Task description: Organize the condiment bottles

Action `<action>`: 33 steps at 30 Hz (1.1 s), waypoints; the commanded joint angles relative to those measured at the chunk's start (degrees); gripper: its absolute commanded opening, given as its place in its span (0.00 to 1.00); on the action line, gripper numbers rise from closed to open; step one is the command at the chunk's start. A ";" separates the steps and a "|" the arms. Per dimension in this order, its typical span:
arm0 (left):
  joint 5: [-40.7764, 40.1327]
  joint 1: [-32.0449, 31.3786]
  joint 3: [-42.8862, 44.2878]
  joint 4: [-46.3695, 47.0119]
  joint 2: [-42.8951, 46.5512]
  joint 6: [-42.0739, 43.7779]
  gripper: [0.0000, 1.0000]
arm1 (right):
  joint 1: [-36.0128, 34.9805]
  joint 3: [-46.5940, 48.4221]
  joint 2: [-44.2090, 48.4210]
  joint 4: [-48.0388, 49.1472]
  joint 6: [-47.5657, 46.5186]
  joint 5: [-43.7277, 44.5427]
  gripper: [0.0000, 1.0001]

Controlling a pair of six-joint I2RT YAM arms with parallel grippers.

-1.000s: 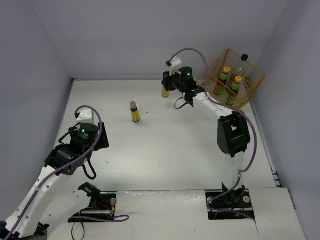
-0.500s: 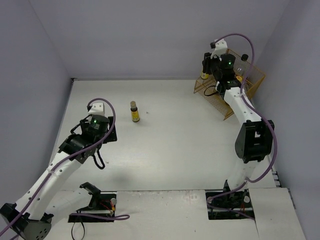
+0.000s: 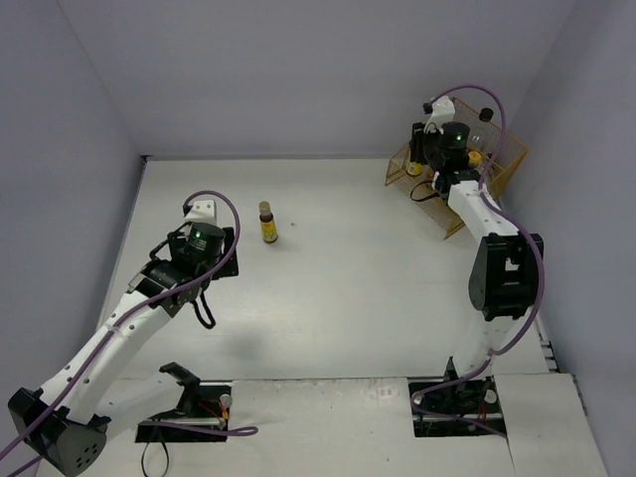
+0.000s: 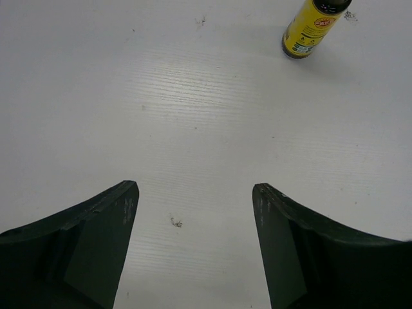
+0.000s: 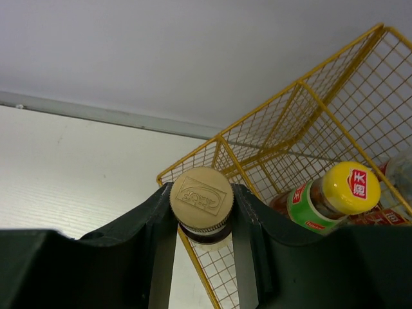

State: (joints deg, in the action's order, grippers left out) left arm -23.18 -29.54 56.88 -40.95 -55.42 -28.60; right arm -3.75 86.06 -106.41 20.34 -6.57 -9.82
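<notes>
Over on the left, the left gripper (image 4: 194,188) is hovering above the white table (image 3: 348,288) with its fingers spread wide apart and nothing between them. Only bare tabletop is showing in the gap. A little ahead of it, and off to the right in its wrist view, a short brown bottle with a yellow label (image 3: 267,225) is standing upright on the table by itself, well apart from the fingers.

Moving across to the far right corner, the right arm is reaching up to the yellow wire basket (image 5: 341,54). The right gripper (image 5: 202,190) is clamping a second short brown bottle (image 5: 201,199) by the neck. Its tan cap is facing the wrist camera, and the two dark fingers are pressing in on either side. This bottle is sitting right at the basket's near left corner; I cannot tell whether it is over the rim or just outside the wire.

Inside the basket, a dark red bottle with a yellow cap (image 5: 328,196) is leaning at a tilt, a green band under its cap. In the top view, the black cap of a taller clear bottle (image 3: 486,114) is poking up at the basket's back.
</notes>
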 commanded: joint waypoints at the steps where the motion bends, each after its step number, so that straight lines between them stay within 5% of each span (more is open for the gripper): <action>1: 0.06 0.36 2.62 3.51 -0.66 0.91 0.71 | 0.93 -0.54 0.42 10.25 -0.64 0.33 0.00; 8: 0.33 0.36 2.44 3.68 -1.36 0.83 0.71 | 1.73 -2.56 -1.87 11.83 0.50 -0.19 0.02; 13: 0.24 0.36 2.44 3.51 -1.36 1.00 0.71 | 1.64 -4.14 -2.40 12.44 1.21 -0.37 0.23; 16: 0.15 0.36 2.53 3.33 -1.01 1.00 0.71 | 1.55 -4.41 -1.70 11.92 1.30 -0.37 0.49; 22: 0.50 0.36 2.00 3.07 -0.22 0.91 0.71 | 0.85 -4.32 2.08 9.55 1.21 -0.72 0.69; 33: 0.68 0.36 1.92 1.32 2.68 0.65 0.71 | -12.06 -3.53 12.28 1.37 -1.34 -4.40 0.75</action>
State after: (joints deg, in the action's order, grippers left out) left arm -22.00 -29.54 56.88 -40.23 -54.30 -28.51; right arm -10.96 80.36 -98.74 20.86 -6.68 -10.85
